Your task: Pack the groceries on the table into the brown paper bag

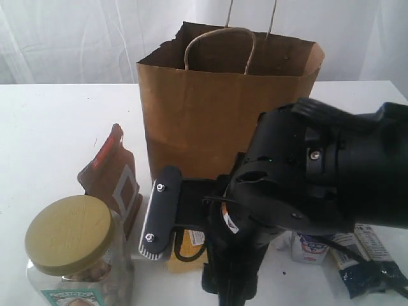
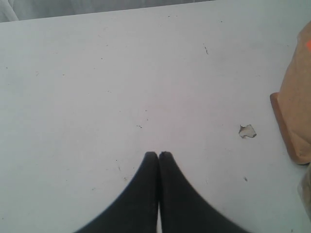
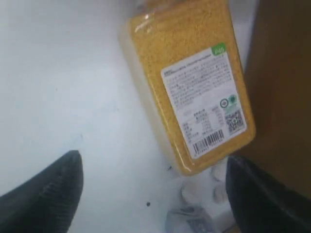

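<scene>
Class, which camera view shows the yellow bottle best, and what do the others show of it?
Right wrist view: the yellow bottle fills it, label side clear. The exterior view gives only a yellow sliver behind the right arm; the left wrist view shows none.

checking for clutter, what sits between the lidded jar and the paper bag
The brown-red pouch stands between the clear jar and the brown paper bag, shown in the exterior view.
</scene>
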Controlling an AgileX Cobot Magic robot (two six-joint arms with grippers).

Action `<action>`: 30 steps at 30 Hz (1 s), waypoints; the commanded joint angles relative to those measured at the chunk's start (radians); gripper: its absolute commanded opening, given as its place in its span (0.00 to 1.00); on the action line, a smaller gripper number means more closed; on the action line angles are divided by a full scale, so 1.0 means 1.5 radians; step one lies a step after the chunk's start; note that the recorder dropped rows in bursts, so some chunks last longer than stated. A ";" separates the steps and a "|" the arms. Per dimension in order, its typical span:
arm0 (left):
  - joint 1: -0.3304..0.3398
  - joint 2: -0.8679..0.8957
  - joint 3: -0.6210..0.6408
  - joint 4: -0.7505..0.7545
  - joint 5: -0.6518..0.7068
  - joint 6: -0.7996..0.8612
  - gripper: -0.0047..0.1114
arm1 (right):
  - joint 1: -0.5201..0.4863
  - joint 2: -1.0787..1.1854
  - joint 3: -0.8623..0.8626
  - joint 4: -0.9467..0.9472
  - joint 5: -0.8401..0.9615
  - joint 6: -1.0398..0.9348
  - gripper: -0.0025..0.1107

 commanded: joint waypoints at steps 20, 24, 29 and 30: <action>0.001 -0.002 0.002 0.000 -0.002 0.000 0.04 | -0.002 0.008 0.000 0.212 -0.070 0.148 0.82; 0.001 -0.002 0.002 0.000 -0.002 0.000 0.04 | -0.002 0.031 -0.024 0.201 0.007 0.015 0.82; 0.001 -0.002 0.002 0.000 -0.002 0.000 0.04 | -0.002 0.073 -0.076 0.153 -0.044 -0.260 0.82; 0.001 -0.002 0.002 0.000 -0.002 0.000 0.04 | -0.002 0.084 -0.084 0.148 -0.063 -0.290 0.82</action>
